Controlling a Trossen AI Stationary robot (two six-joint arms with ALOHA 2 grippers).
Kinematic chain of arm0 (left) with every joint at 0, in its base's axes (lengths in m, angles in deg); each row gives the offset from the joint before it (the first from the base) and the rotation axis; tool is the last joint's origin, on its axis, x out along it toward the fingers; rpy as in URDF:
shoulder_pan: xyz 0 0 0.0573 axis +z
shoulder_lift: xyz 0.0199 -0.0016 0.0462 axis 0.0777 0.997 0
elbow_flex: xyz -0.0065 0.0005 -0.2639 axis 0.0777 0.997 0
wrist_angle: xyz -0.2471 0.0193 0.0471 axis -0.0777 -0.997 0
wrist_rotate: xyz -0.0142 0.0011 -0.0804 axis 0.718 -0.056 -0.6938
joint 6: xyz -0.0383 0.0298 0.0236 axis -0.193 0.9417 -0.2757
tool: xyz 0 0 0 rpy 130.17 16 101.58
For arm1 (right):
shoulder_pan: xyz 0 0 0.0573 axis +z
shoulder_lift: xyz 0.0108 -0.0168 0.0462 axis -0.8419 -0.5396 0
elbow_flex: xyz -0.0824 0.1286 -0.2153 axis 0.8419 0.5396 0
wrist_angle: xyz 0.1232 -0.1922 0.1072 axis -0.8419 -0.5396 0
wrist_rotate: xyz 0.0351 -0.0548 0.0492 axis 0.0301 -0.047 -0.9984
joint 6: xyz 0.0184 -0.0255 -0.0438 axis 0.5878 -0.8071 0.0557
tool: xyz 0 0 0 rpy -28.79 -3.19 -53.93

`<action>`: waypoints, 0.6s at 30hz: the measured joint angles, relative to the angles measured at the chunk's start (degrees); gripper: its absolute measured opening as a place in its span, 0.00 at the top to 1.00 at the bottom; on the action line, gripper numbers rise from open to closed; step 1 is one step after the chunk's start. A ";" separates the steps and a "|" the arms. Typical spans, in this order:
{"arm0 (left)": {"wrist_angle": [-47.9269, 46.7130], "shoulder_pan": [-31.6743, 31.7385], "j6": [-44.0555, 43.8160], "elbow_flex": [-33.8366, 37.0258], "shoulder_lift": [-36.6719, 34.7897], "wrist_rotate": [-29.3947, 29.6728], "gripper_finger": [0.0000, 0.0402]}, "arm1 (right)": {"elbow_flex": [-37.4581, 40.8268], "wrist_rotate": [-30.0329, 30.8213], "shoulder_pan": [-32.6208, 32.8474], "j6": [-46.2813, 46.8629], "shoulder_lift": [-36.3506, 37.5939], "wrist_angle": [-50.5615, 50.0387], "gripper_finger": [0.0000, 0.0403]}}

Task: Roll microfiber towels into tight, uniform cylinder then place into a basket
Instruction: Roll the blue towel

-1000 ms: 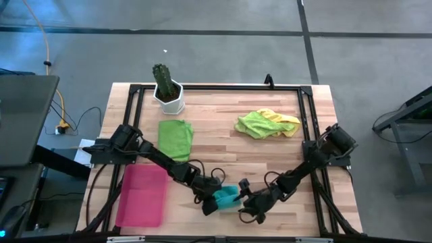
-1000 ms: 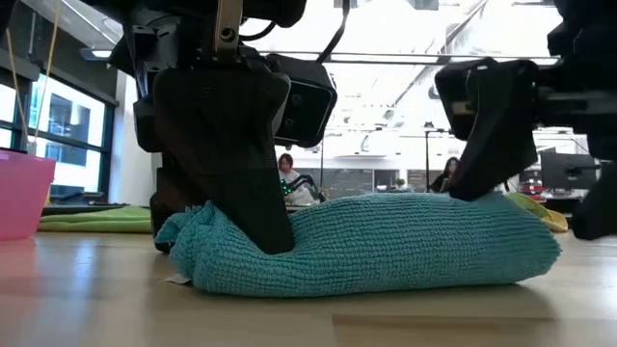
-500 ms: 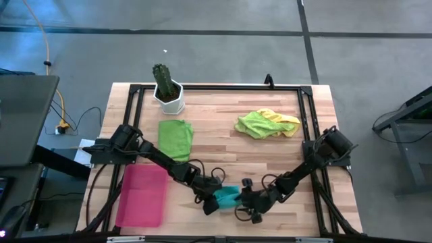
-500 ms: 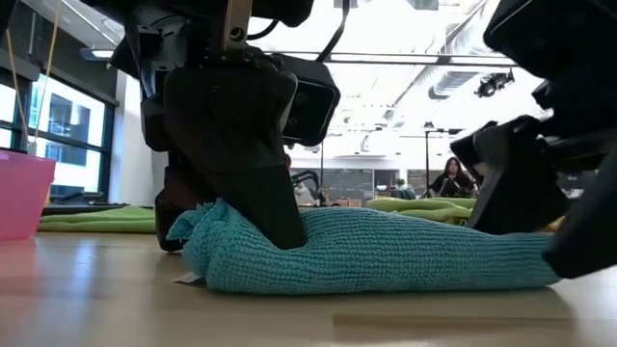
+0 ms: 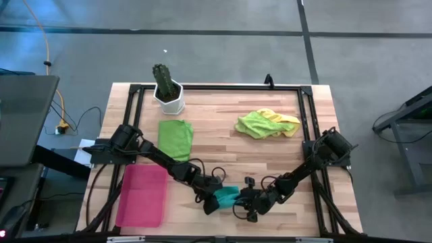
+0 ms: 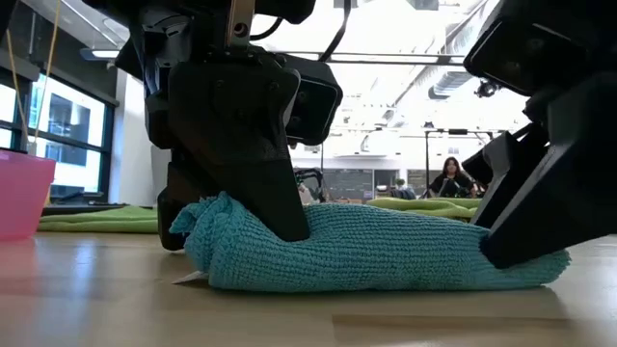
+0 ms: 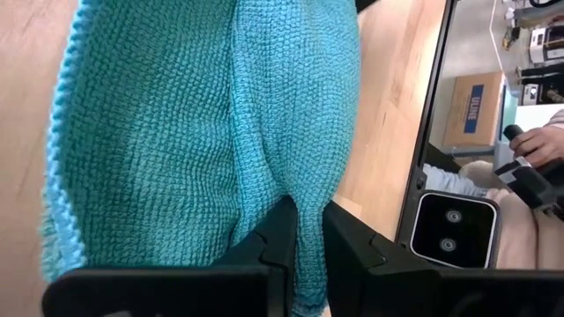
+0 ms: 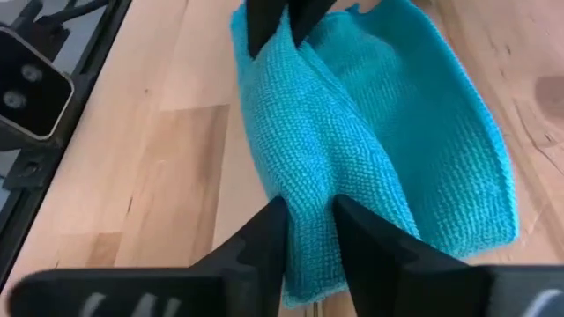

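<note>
At the left edge of the wooden desk (image 5: 229,145) lies the pink-red basket (image 5: 142,196), flat and shallow, with nothing in it. Just beyond it, toward the far side, a green towel (image 5: 175,138) lies folded flat, and farther back stands a white pot with a cactus (image 5: 167,90). The left arm reaches from the desk's left side toward the front middle, where the left gripper (image 5: 211,200) bears down on the left end of the teal towel (image 5: 227,196); in its wrist view its fingers (image 7: 278,242) stand pressed nearly together with a raised fold of the teal cloth pinched between them. The teal towel lies near the front edge of the desk as a long, low, loosely rolled bundle, its left end bunched up under the left gripper in the low view. At its right end the right gripper (image 5: 246,203) comes in from the right arm, and its fingers (image 8: 264,233) pinch another ridge of the same cloth, close together with only the fold between them. Farther right and toward the back, well apart from both grippers, a lime green towel (image 5: 258,123) lies crumpled on top of a yellow towel (image 5: 289,121), the two touching in one loose heap.
</note>
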 joint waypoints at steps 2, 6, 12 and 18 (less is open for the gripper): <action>0.13 0.01 0.00 -0.02 -0.02 -0.70 0.92 | 0.03 -0.98 -0.07 1.81 0.00 -0.23 0.84; 0.16 0.07 1.62 -0.04 -0.02 -2.24 0.90 | 0.05 -4.46 -0.73 6.79 0.02 -0.32 0.94; 0.50 -0.03 12.22 -0.10 -0.70 -2.66 0.82 | 0.05 -15.57 -2.71 15.49 0.04 0.13 0.98; 0.33 -0.07 22.79 -0.07 -1.01 -2.20 0.74 | 0.05 -22.42 -4.28 21.81 0.07 0.27 0.99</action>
